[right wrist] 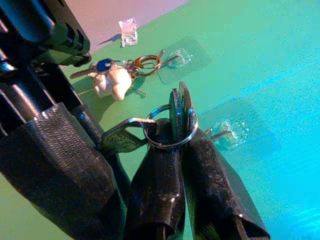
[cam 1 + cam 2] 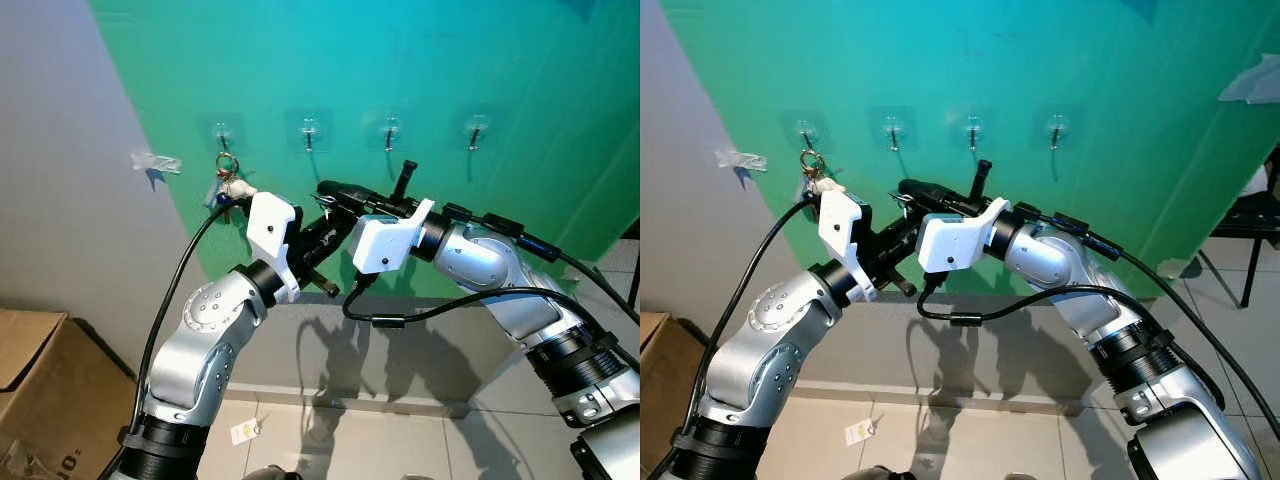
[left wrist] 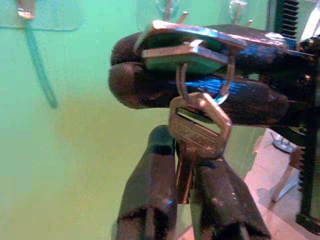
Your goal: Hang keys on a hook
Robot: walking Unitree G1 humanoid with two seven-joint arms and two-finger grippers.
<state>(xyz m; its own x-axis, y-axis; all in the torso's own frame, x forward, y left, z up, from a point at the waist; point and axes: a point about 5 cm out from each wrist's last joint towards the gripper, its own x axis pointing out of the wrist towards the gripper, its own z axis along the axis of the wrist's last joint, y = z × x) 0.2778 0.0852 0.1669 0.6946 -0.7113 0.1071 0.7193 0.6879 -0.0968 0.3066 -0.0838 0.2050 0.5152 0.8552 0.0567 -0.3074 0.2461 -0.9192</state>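
Green wall (image 2: pixel 500 70) with four clear stick-on hooks sits just past both end effectors. The right end effector (image 1: pixel 176 145) is clamped on two flat keys of the key set (image 3: pixel 197 125), joined by a silver ring. The left end effector (image 3: pixel 182 165) pinches the brass key dangling from that ring. Another bunch (image 2: pixel 226 180), with a white charm, hangs on the leftmost hook (image 2: pixel 222 132).

Keys (image 3: pixel 199 131) between grippers (below wall hooks (image 2: pixel 309 131))

Green wall (image 2: pixel 520 90) carries four hooks; a key bunch (image 2: pixel 226 185) hangs on the leftmost.
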